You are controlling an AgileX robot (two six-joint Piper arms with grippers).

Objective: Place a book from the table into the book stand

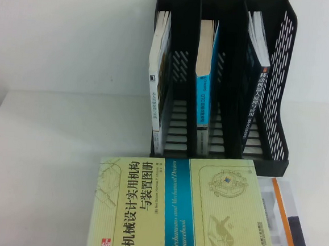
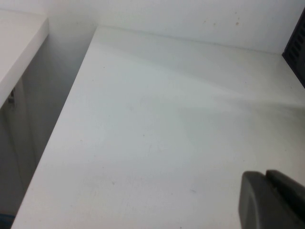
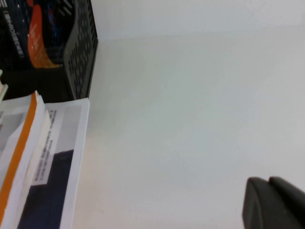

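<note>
The book (image 1: pixel 180 212), thick with a pale yellow-green cover and a blue band, lies flat on other books on the white table (image 1: pixel 48 148) at the front middle. The black book stand (image 1: pixel 225 76) stands upright behind it, with one book in each of its three slots. Neither arm shows in the high view. My left gripper (image 2: pixel 266 174) is shut and empty over bare table (image 2: pixel 167 119), with a corner of the stand (image 2: pixel 298 47) at the view's edge. My right gripper (image 3: pixel 268 180) is shut and empty over bare table (image 3: pixel 190 95), with the stand (image 3: pixel 78 52) and books at the view's left.
A white book with an orange stripe (image 1: pixel 290 224) sticks out to the right from under the big book and also shows in the right wrist view (image 3: pixel 28 157). The table's left edge and a gap beside it (image 2: pixel 43 109) show in the left wrist view.
</note>
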